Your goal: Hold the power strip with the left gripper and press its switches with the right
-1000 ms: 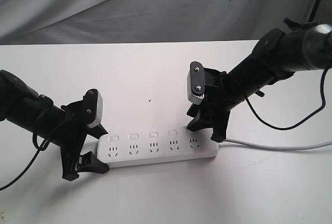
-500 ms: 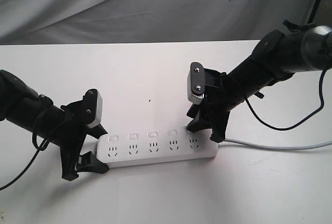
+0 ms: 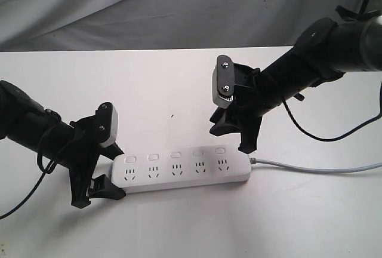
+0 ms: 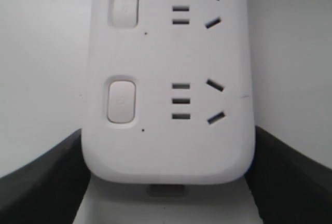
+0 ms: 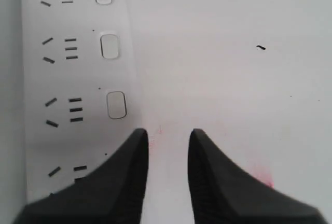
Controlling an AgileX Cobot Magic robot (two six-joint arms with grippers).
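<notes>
Now our left gripper (image 3: 101,193) clamps the power strip (image 3: 182,173) by its end, while our right gripper (image 3: 230,138) hovers above the switches (image 3: 175,155), jaws slightly parted, empty.

The place looks like a robot test bench in a lab or studio. A plain, flat white tabletop (image 3: 179,79) fills the scene, backed by a creased grey fabric sheet (image 3: 179,7) hung as a backdrop. Two matte black jointed robot arms (image 3: 36,129) trailing thin black cables (image 3: 310,135) reach in from either side.
</notes>
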